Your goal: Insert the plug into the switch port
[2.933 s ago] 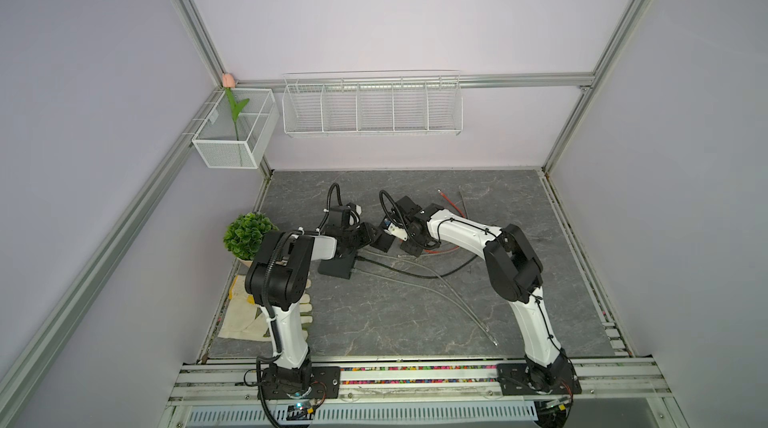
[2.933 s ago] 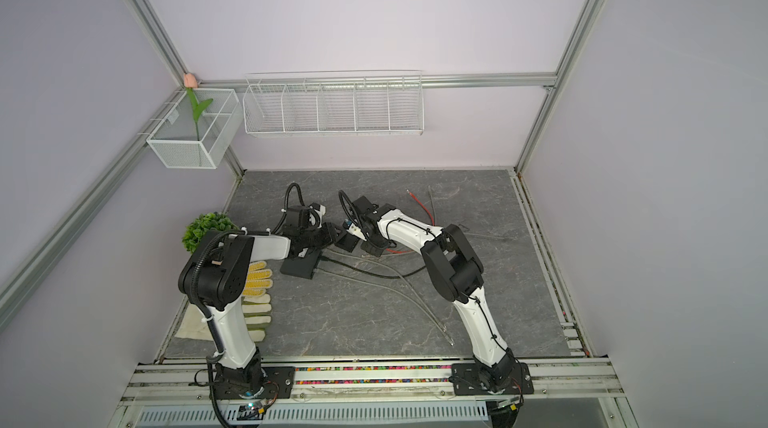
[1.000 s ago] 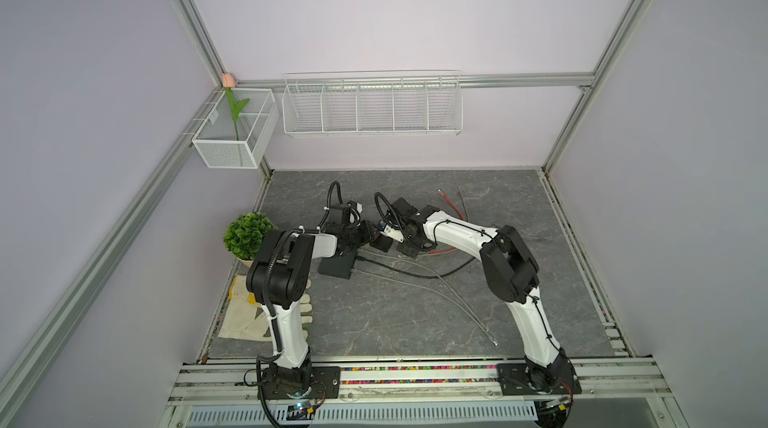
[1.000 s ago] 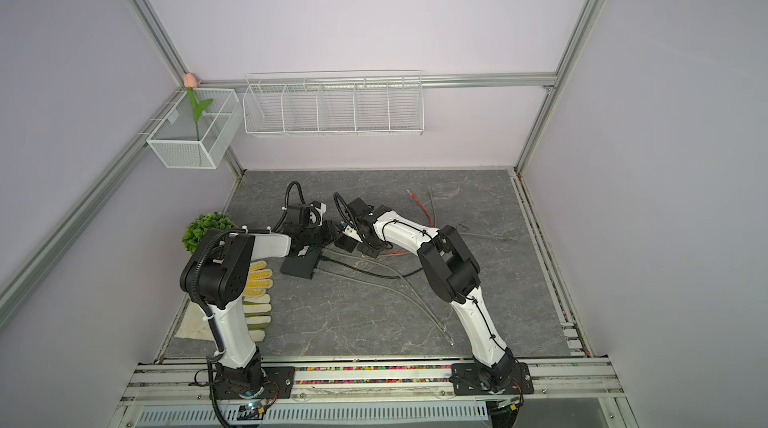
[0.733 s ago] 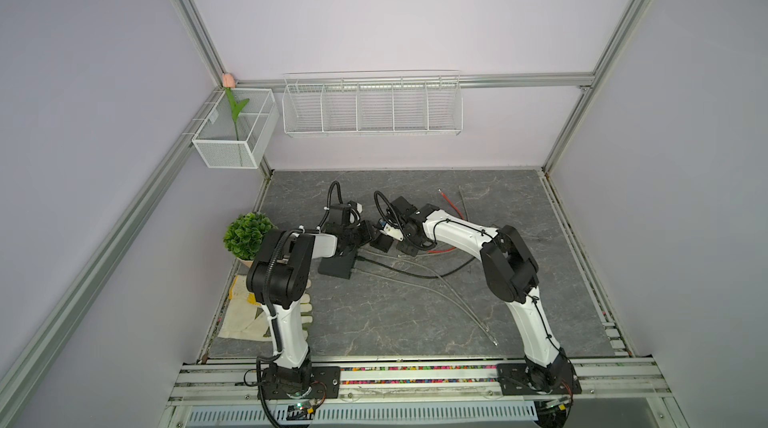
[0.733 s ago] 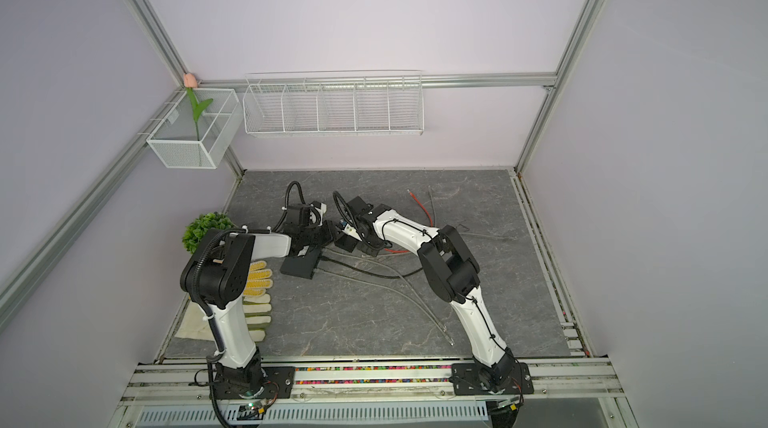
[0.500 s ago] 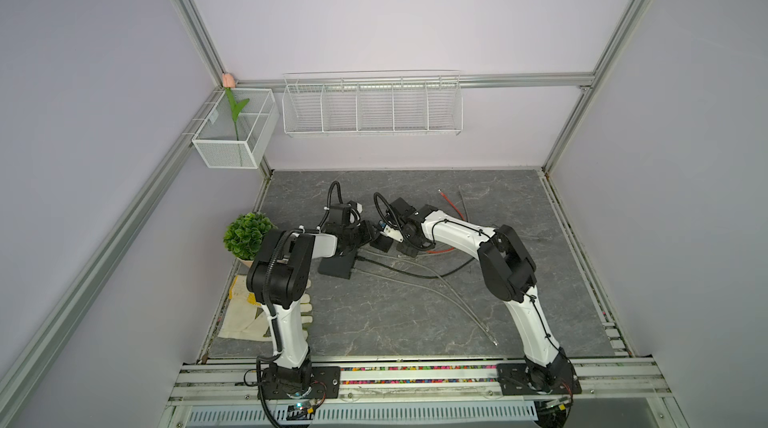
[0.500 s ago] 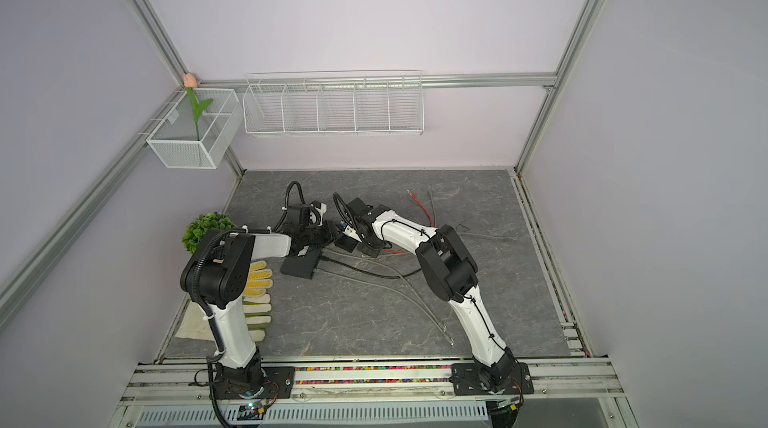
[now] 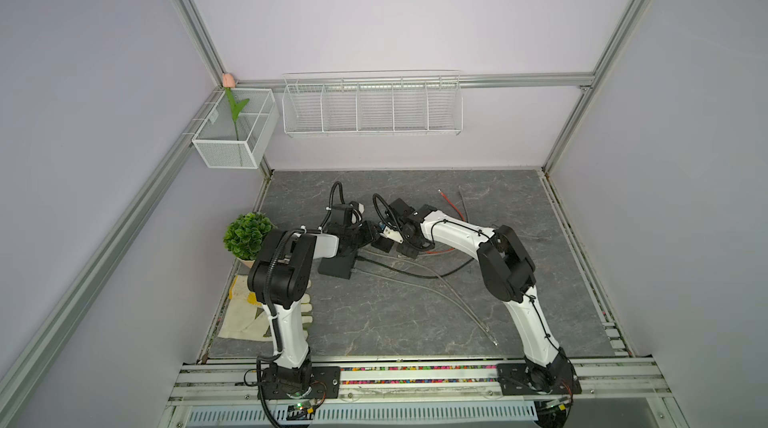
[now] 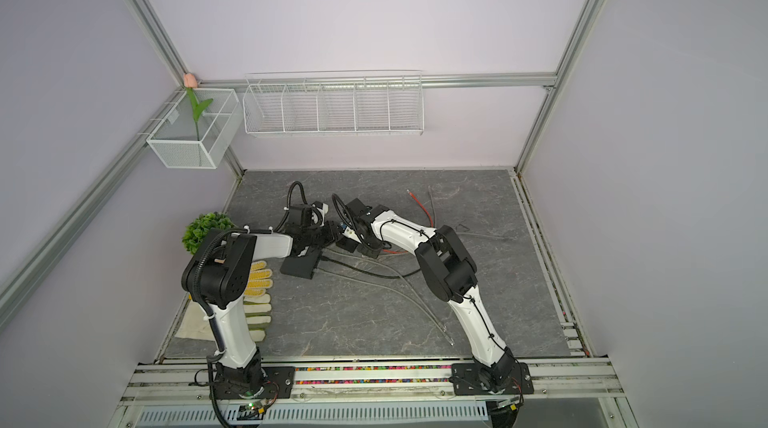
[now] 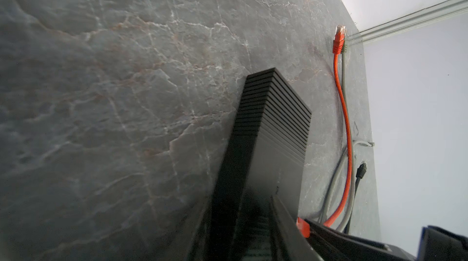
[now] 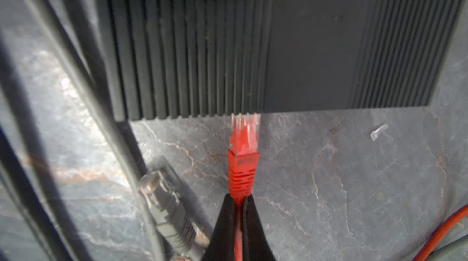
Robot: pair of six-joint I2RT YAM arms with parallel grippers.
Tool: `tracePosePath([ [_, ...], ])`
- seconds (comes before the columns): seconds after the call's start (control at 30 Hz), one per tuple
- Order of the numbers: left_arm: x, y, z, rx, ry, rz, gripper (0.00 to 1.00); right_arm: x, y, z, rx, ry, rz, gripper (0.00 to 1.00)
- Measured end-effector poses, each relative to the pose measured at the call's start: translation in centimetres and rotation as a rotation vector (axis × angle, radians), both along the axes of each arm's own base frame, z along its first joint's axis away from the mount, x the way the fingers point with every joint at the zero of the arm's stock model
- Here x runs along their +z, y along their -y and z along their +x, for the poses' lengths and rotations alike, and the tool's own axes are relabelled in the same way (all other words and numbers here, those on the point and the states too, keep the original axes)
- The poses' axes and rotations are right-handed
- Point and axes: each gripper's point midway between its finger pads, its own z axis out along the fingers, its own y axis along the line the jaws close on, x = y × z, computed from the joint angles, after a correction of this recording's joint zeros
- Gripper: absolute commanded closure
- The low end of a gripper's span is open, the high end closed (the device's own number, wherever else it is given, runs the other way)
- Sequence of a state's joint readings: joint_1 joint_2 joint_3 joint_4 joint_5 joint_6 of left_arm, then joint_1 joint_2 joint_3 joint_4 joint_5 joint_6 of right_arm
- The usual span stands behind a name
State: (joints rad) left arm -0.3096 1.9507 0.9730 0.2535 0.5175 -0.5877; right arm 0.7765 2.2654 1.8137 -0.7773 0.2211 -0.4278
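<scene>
The switch (image 12: 304, 44) is a black ribbed box on the grey stone table. In both top views only a small dark part of it (image 9: 382, 244) (image 10: 347, 244) shows between the two grippers. My left gripper (image 11: 248, 204) (image 9: 368, 237) (image 10: 330, 235) is shut on one end of the switch (image 11: 276, 125). The red plug (image 12: 244, 140) sticks out of my right gripper (image 12: 238, 197) (image 9: 392, 239) (image 10: 353, 235), which is shut on its boot and cable. The plug's clear tip touches the switch's near edge. The port is hidden.
A loose grey plug (image 12: 162, 196) and black and grey cables (image 12: 76, 95) lie beside the switch. A second black box (image 9: 336, 271) with cables plugged in sits under my left wrist. Potted plant (image 9: 248, 235) and gloves (image 9: 245, 314) are at the left edge.
My right gripper has shifted left with the red plug, closer to the switch. The left arm and the switch have stayed put.
</scene>
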Motion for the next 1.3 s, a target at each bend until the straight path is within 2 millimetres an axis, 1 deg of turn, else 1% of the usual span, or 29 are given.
tracePosePath([
  [0.37,-0.19,0.18,0.09,0.003,0.003,0.004,0.61,-0.28,-0.08,-0.26,0.008,-0.004,-0.01,0.93],
  [0.87,-0.21,0.41,0.49,0.007,0.024,0.006,0.61,-0.09,0.11,0.45,-0.007,0.036,-0.024,0.93],
  [1.3,-0.22,0.43,0.55,0.009,0.028,0.008,0.61,-0.02,0.14,0.61,-0.008,0.045,-0.027,0.93],
])
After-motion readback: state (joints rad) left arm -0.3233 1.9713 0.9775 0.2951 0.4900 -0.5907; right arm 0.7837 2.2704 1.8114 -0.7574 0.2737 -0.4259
